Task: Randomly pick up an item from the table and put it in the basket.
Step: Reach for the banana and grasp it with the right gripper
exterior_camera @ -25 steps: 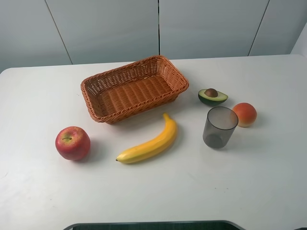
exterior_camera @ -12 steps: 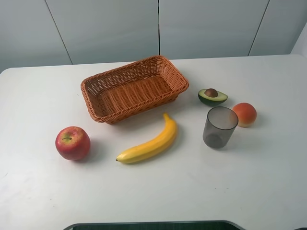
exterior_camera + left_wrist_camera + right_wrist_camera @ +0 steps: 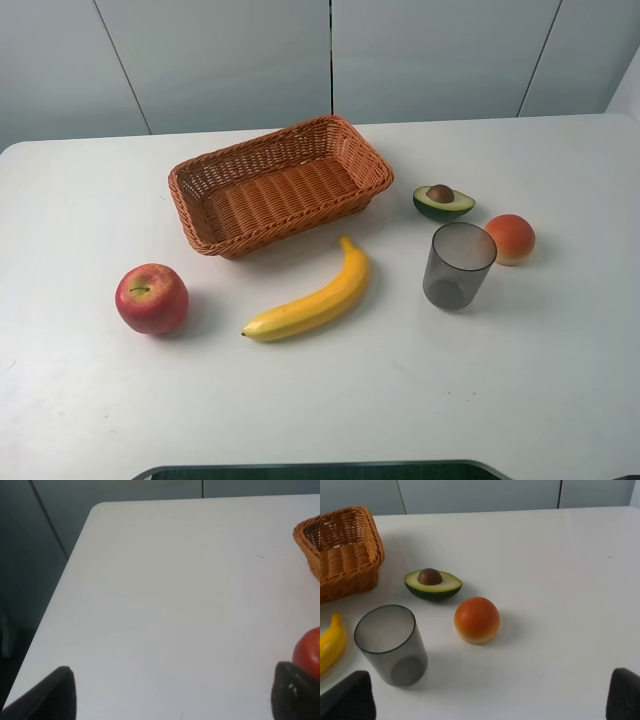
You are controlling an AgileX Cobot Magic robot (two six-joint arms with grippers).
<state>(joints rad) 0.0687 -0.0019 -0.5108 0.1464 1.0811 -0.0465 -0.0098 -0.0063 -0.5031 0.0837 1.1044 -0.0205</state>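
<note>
Black, rounded tool fingertips (image 3: pixel 296 692)

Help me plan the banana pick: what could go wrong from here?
The banana is curved and smooth, so it may roll or slip from a pinch. It lies just in front of the basket wall; a low lift could catch the rim. The grey cup stands upright to its right; a reach from that side might knock it over.
</note>
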